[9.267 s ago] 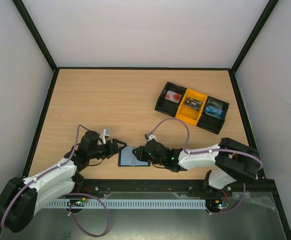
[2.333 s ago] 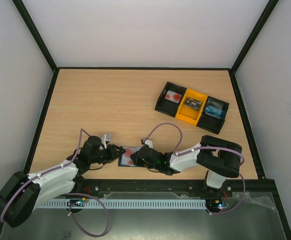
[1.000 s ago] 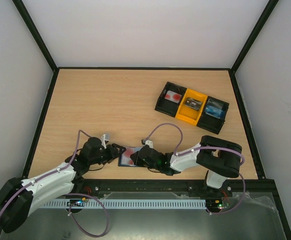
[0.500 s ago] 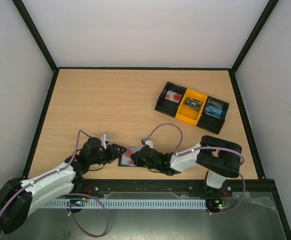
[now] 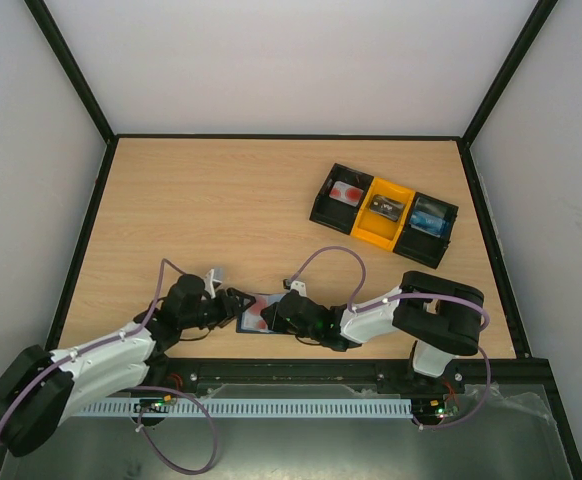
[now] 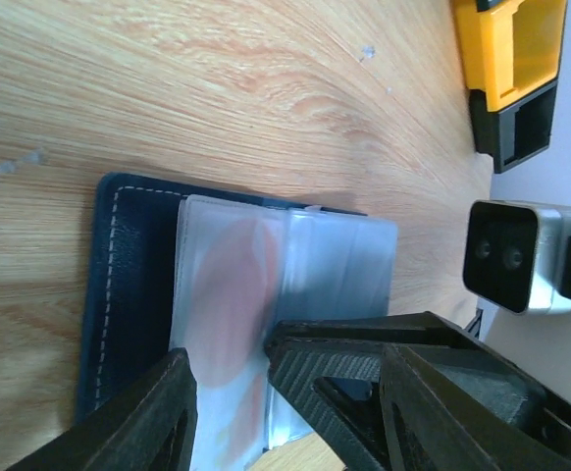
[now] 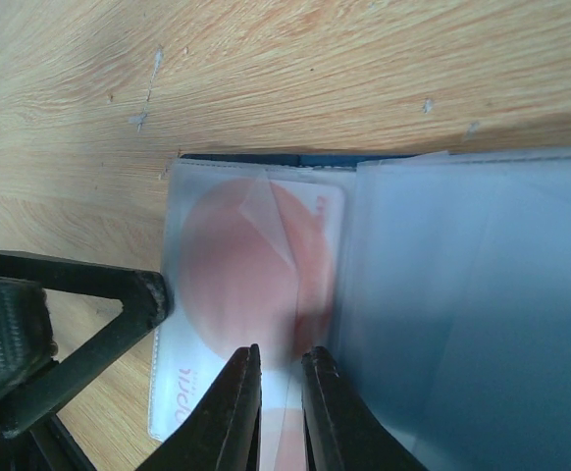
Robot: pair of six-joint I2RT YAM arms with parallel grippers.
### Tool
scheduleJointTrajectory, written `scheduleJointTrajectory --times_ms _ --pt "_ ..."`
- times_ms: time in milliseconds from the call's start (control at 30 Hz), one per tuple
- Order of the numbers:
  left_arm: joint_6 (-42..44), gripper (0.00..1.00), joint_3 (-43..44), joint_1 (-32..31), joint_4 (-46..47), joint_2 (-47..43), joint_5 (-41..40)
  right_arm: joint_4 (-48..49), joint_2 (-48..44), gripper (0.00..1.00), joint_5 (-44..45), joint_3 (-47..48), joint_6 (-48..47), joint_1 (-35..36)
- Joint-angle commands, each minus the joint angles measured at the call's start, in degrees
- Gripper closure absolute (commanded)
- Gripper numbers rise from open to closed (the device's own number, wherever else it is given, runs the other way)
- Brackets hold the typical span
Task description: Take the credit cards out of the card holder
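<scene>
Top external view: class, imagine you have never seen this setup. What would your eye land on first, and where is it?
Most striking is the open card holder at the near edge of the table. A pinkish-white card with a red spot shows in its clear pocket, with the left gripper and right gripper on either side of it. Next comes the black-and-yellow tray at the far right, with something lying in each of its three compartments.

Open card holder (image 5: 243, 322) laid flat on the counter (image 5: 221, 220) at six o'clock, red-spotted credit card (image 5: 260, 311) exposed inside, left gripper (image 5: 233, 303) set at its nine o'clock, right gripper (image 5: 275, 314) at three, three-compartment tray (image 5: 320, 205) placed at two o'clock.
</scene>
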Motion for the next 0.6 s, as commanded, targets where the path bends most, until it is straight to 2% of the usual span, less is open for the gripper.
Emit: scheduleJointTrajectory --times_ms 0,567 --pt "1.4 0.46 -0.2 -0.2 0.3 1.7 0.2 -1.5 0.3 0.85 0.6 -1.2 0.2 0.4" --pt "2.5 0.46 1.6 -0.2 -5.1 2.2 -0.3 -1.4 0.3 0.85 0.5 -1.4 0.3 0.4"
